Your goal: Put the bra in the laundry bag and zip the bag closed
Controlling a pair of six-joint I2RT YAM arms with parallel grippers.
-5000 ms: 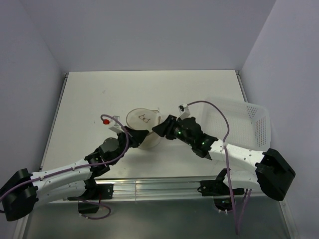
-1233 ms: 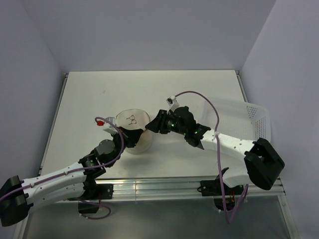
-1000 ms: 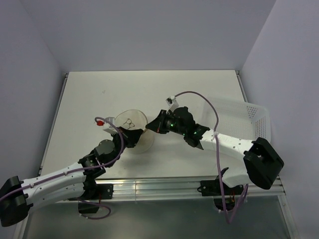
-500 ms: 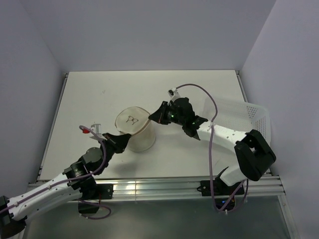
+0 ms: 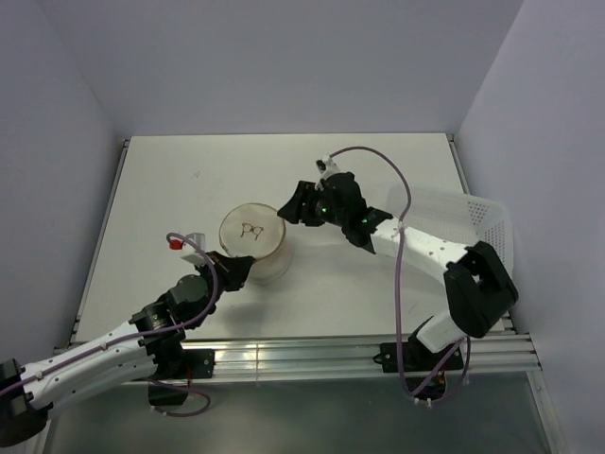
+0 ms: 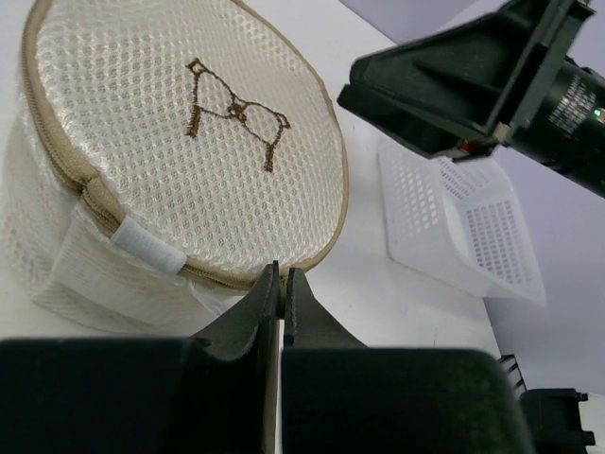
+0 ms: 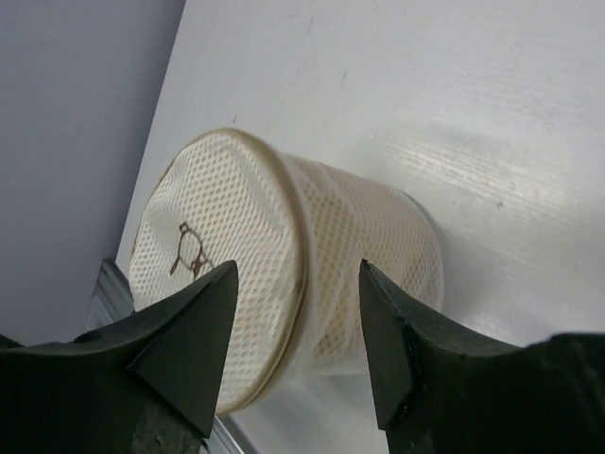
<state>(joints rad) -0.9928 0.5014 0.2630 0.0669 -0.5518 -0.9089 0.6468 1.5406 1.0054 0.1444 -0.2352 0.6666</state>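
The laundry bag [image 5: 253, 248] is a cream mesh cylinder standing near the table's middle, its round lid [image 6: 189, 142] stitched with a brown bra outline. A tan zip seam [image 6: 80, 184] runs round the lid and looks closed where it shows. The bra is hidden. My left gripper [image 5: 236, 270] is shut, and its tips [image 6: 282, 274] rest at the seam on the bag's near edge, with a thin strip of the bag's edge pinched between them. My right gripper [image 5: 288, 210] hangs open just beyond the bag's far right side, apart from it. In the right wrist view the bag [image 7: 359, 246] sits beyond its spread fingers [image 7: 213, 303].
A white perforated basket [image 5: 463, 232] lies at the table's right side, also seen as the basket [image 6: 463, 227] beyond the bag. Grey walls close in the table at the back and both sides.
My right gripper has opened and drawn back from the bag's rim. My left gripper moved to the left with the bag, staying at its near edge. The bag's lid now sits level.
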